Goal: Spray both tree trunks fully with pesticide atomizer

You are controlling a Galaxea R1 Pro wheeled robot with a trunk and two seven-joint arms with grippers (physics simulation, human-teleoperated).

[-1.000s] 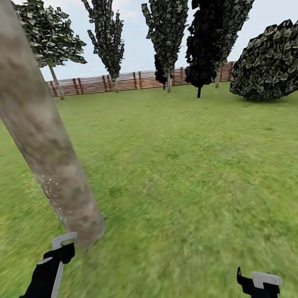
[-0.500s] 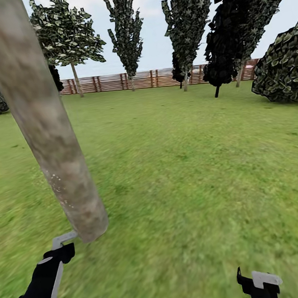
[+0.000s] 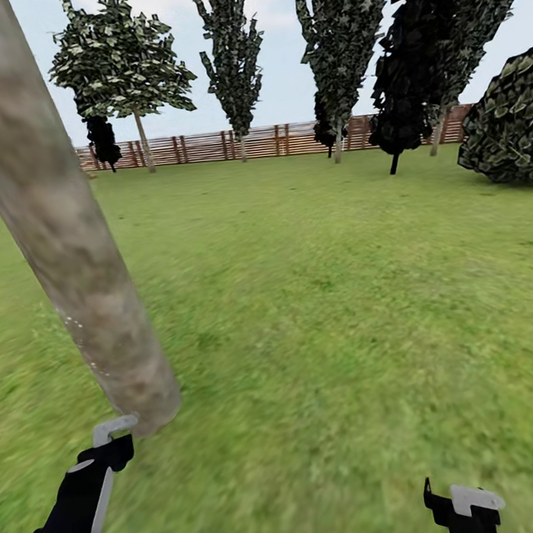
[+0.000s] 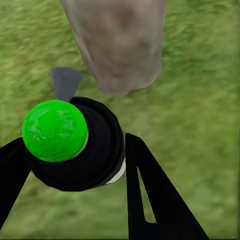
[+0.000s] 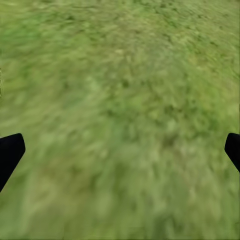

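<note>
Camera has panned a bit since the earlier frames: fence (image 3: 286,139) and far trees slide sideways and the near tree trunk (image 3: 67,238) sits slightly further toward the edge, while both arms keep the same spot in the head view. Left hand (image 4: 70,165) is clamped around the pesticide atomizer (image 4: 75,145), its black fingers (image 4: 150,195) on either side of the dark body with the green cap (image 4: 55,130) facing the camera and the grey nozzle (image 4: 65,82) poking forward. Trunk base stands just ahead of that hand on the lawn (image 3: 343,291), near but not touching. Few white pesticide specks (image 3: 80,331) on the lower bark, most of the trunk bare. Right hand (image 5: 120,150) hangs spread wide over grass, holding nothing. Step looks like spraying the first trunk, early on. Next move probably needs the nozzle raised and swept up the trunk, plus going round it.
</note>
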